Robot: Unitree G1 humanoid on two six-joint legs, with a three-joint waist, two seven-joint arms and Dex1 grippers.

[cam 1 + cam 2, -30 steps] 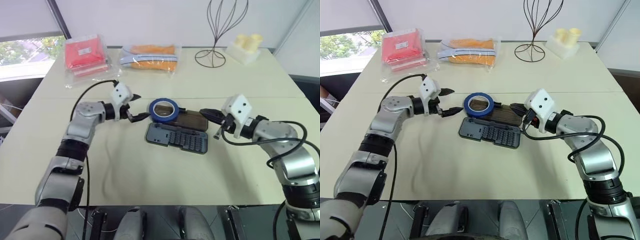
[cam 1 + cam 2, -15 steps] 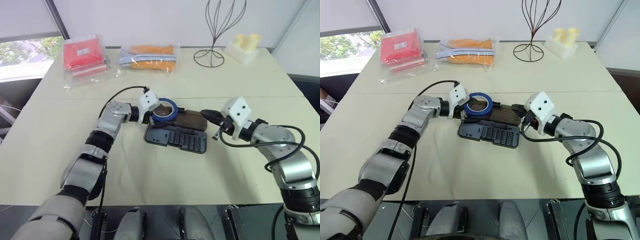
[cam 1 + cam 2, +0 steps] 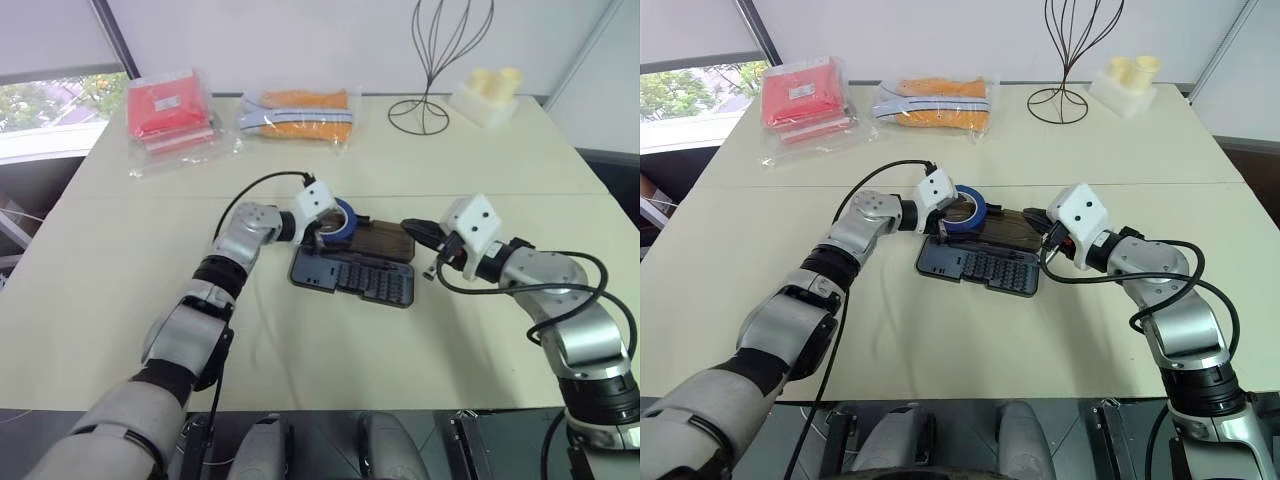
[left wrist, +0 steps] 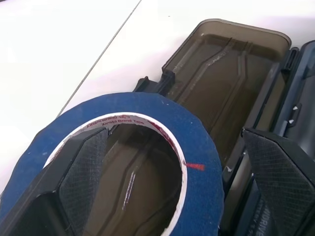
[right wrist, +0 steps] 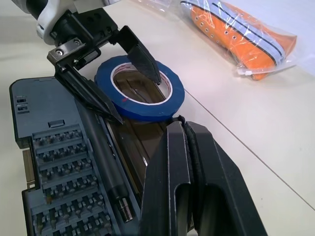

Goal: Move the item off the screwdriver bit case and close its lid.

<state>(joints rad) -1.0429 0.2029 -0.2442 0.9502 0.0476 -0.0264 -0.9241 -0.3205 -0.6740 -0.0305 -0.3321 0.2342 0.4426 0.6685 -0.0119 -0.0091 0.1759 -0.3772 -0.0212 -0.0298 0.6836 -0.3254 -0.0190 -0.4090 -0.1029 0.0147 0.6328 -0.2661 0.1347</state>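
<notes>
A: What did the table point(image 3: 300, 400) look like?

B: Pale and wide, with a red packet point(image 3: 170, 108) at the upper left of the head view, a bagged orange shoe point(image 3: 298, 110) beside it, and a wire stand point(image 3: 435, 60) at the upper right. The screwdriver bit case point(image 3: 355, 272) lay mid-frame, its lid point(image 3: 380, 238) folded flat behind the tray.

A: And the tape?

B: The blue roll of tape point(image 3: 338, 218) sat on the lid's left end. Within a few seconds my left gripper point(image 5: 115, 81) had swung in from the left; its 2 fingers stood spread, 1 inside the core, 1 outside the wall, not yet clenched.

A: Your other claw?

B: My right gripper point(image 3: 420, 232) was clenched on nothing, by the lid's right end. I judged the squeeze and lift were next.
</notes>
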